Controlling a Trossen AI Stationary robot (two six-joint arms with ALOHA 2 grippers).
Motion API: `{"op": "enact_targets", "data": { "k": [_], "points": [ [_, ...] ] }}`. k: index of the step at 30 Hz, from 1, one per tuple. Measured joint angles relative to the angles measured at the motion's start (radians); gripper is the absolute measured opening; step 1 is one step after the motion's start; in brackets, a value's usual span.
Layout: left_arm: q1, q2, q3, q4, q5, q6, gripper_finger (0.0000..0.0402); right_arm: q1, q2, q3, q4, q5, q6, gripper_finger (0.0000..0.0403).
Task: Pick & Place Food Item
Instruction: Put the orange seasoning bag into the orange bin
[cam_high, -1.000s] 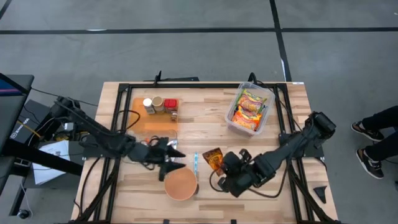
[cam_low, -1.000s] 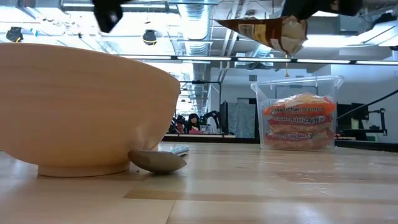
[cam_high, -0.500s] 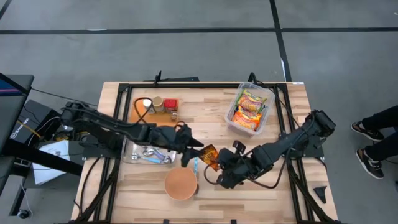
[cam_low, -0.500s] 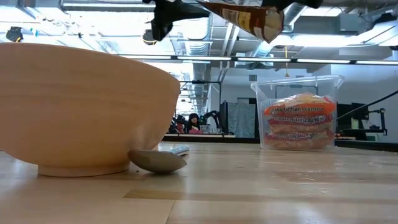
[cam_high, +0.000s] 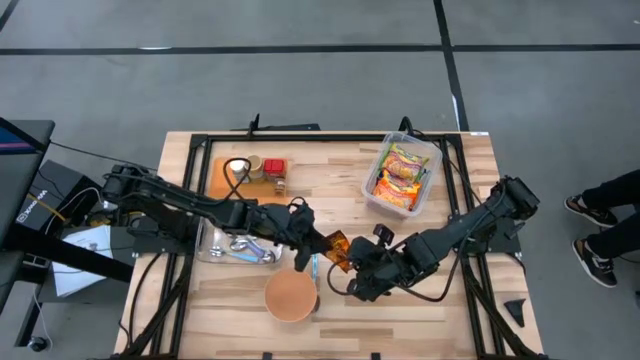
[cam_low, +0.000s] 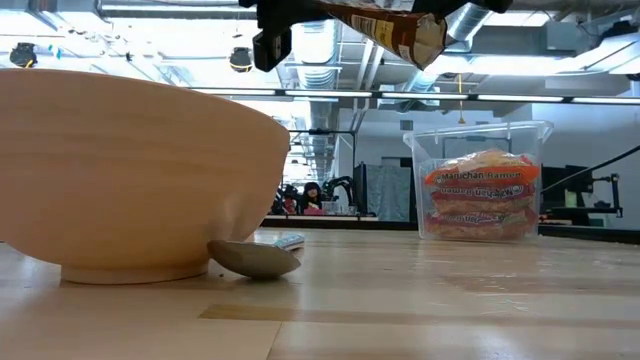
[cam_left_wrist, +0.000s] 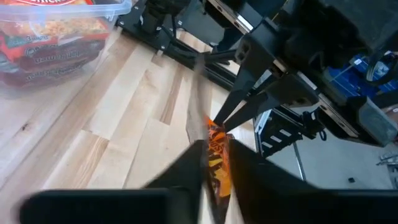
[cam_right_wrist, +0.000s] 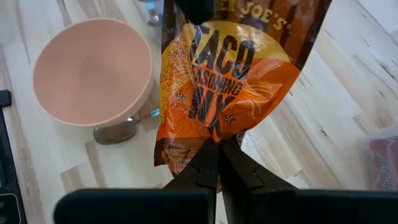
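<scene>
An orange and brown taco seasoning packet (cam_right_wrist: 230, 81) hangs in the air over the table's middle (cam_high: 340, 248), above and just right of the bowl. Both grippers are on it. My left gripper (cam_high: 328, 243) reaches in from the table's left and is closing on the packet's printed top end. My right gripper (cam_high: 352, 262) comes from the right and is shut on the opposite end. The low view shows the packet (cam_low: 395, 25) high above the tabletop. My left gripper has the packet's top end (cam_left_wrist: 216, 149) between its two closing fingers, coming almost level from the table's left; the packet shows edge-on between them and hangs clear of the table. My right gripper pinches the middle of the packet's bottom edge (cam_right_wrist: 214, 142) between its shut fingers, slanting down from the table's right. The packet stretches away from these fingers toward my left gripper.
A pink bowl (cam_high: 291, 297) sits near the front edge with a spoon (cam_low: 255, 260) beside it. A clear tub of noodle packs (cam_high: 402, 175) stands at the back right. An orange board with jars (cam_high: 255, 170) and a metal tray (cam_high: 235, 245) lie at the left.
My left gripper has swung from above the bowl toward the table's right, reached the packet and begun closing on its top end. My right gripper has rolled and carried the packet a little toward the left; the packet stays clear of the table.
</scene>
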Motion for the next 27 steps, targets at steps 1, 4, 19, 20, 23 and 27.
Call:
{"op": "enact_targets", "data": {
  "k": [1,4,19,20,23,27],
  "points": [
    [0.000,0.000,0.000,0.000,-0.001,0.000,0.0051,0.000,0.000,0.000,0.002,0.002,0.000,0.0000],
    [0.000,0.000,0.000,0.000,-0.005,0.000,0.0011,0.000,0.000,0.000,0.008,0.002,0.003,0.0000],
    [-0.004,-0.039,-0.001,-0.036,-0.074,0.092,0.0000,0.053,0.000,0.000,0.012,0.000,0.289,0.0110],
    [-0.004,-0.047,-0.001,-0.046,-0.076,0.106,0.0000,0.067,0.000,0.000,0.001,0.006,0.330,0.0120],
    [-0.004,-0.091,-0.001,-0.127,-0.117,0.137,0.0000,0.109,0.000,0.000,-0.048,0.033,0.469,0.0149],
    [-0.004,-0.176,-0.001,-0.218,-0.179,0.171,0.0000,0.161,0.000,0.000,-0.124,0.050,0.647,0.0187]
  ]
}}
